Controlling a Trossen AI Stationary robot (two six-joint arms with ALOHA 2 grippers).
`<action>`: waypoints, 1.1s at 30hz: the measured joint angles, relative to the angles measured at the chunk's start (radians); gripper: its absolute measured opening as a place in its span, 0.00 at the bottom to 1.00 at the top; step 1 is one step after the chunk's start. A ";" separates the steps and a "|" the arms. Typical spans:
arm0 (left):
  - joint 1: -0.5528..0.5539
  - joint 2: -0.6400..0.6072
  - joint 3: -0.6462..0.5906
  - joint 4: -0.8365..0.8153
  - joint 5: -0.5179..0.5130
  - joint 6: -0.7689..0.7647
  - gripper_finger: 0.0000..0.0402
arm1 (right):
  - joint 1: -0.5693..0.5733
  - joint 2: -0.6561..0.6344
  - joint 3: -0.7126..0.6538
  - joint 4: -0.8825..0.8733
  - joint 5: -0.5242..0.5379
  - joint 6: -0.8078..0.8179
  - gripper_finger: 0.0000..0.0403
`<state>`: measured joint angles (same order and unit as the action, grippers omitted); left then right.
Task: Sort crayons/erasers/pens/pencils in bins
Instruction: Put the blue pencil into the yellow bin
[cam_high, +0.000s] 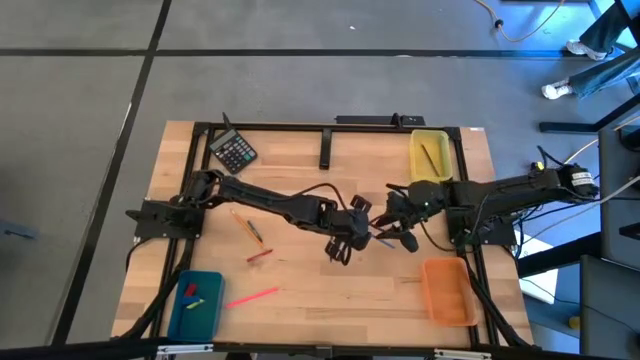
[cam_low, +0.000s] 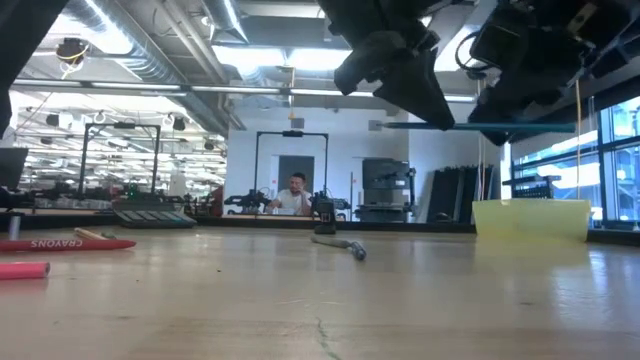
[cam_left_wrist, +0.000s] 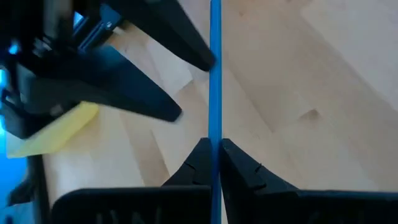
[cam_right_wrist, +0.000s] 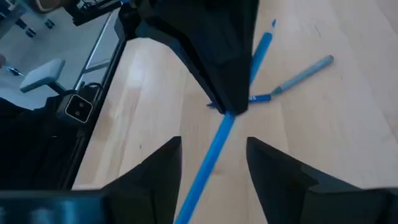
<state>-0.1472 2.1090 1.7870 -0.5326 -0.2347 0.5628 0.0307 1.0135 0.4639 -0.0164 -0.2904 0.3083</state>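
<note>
The left hand was clamped on a blue pen, held above mid-bench. The right hand faced it with fingers spread around the pen's other end (not gripping). A grey pen lay on the bench below. The yellow bin, orange bin and teal bin stood apart.

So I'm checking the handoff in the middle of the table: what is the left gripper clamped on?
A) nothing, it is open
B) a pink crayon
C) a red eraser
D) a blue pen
D: in the left wrist view the left gripper has its two fingers closed on the slim blue pen, with the open right gripper straddling the same pen.
</note>
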 joint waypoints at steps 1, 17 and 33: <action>-0.004 0.000 0.000 0.001 -0.014 0.011 0.01 | 0.000 0.016 0.001 0.005 0.001 0.000 0.47; -0.057 0.000 0.002 -0.002 -0.157 0.124 0.01 | -0.002 0.217 0.001 0.173 -0.112 0.053 0.25; -0.023 0.000 0.003 -0.019 -0.167 -0.075 0.31 | -0.051 0.212 0.001 0.158 -0.089 0.107 0.05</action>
<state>-0.1698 2.1090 1.7901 -0.5515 -0.4019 0.4874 -0.0199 1.2259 0.4648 0.1417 -0.3795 0.4156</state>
